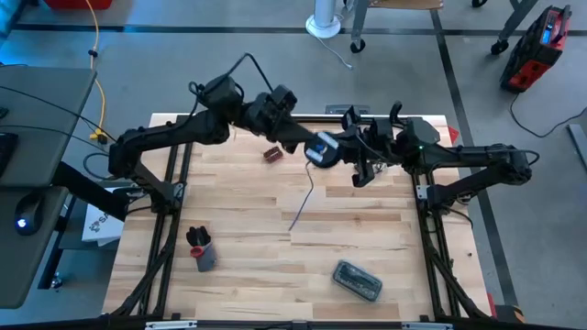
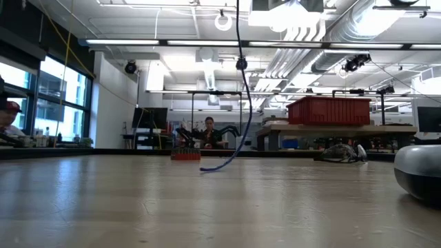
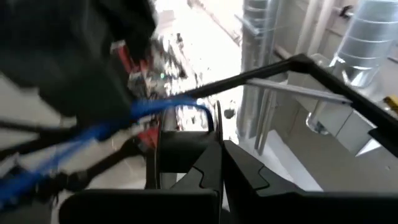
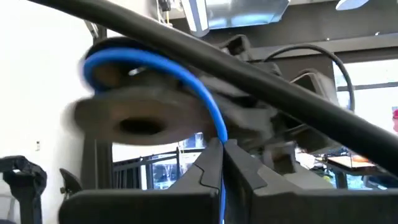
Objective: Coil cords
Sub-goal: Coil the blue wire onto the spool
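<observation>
Holding the reel point(image 1: 321, 149) up near the table's point(image 1: 257, 275) twelve o'clock edge, my left gripper point(image 1: 310, 147) is pinched on it. My right gripper point(image 1: 353, 158), at its three o'clock, squeezes the blue cord point(image 1: 303, 203), which hangs down to the table.

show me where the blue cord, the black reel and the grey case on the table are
blue cord point(image 1: 303, 203): high view, on the loose tail hanging down to the table.
black reel point(image 1: 322, 149): high view, on its round face between the two arms.
grey case point(image 1: 357, 280): high view, on its lid.
</observation>
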`<action>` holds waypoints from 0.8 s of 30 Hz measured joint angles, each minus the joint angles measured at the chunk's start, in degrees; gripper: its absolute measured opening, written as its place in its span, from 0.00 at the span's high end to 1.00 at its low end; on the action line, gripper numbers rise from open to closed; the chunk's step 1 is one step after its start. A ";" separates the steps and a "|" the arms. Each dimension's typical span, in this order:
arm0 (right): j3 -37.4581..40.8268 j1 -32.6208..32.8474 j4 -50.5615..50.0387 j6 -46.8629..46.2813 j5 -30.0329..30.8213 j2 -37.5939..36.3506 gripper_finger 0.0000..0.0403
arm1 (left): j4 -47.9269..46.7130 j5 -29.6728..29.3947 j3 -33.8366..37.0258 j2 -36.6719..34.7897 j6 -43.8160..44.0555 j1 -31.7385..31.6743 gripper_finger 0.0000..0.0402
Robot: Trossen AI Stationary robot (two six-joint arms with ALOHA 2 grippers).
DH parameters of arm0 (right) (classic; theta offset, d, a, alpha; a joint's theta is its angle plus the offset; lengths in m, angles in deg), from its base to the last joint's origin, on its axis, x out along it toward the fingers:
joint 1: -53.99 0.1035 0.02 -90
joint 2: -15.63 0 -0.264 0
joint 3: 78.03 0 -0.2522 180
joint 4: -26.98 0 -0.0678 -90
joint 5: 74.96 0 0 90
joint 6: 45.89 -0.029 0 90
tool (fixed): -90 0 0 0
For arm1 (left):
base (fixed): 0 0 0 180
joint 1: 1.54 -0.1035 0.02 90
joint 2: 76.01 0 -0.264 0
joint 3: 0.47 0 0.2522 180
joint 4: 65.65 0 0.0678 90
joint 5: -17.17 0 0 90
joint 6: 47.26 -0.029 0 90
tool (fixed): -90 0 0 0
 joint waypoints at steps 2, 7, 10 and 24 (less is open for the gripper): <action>0.00 0.34 0.67 0.01 1.20 0.00 1.00 | 0.82 -0.60 0.00 -0.02 -0.44 -0.75 1.00; 0.00 0.62 2.00 -0.16 4.04 0.20 1.00 | 3.33 -2.42 0.00 0.16 -1.11 -1.46 1.00; 0.00 0.53 4.27 -1.91 5.87 1.42 1.00 | 5.50 -3.26 -0.03 0.74 -1.04 -1.43 1.00; -0.04 -0.57 12.10 -10.15 6.07 6.27 1.00 | 9.26 -2.87 -9.79 8.15 -0.63 -1.18 1.00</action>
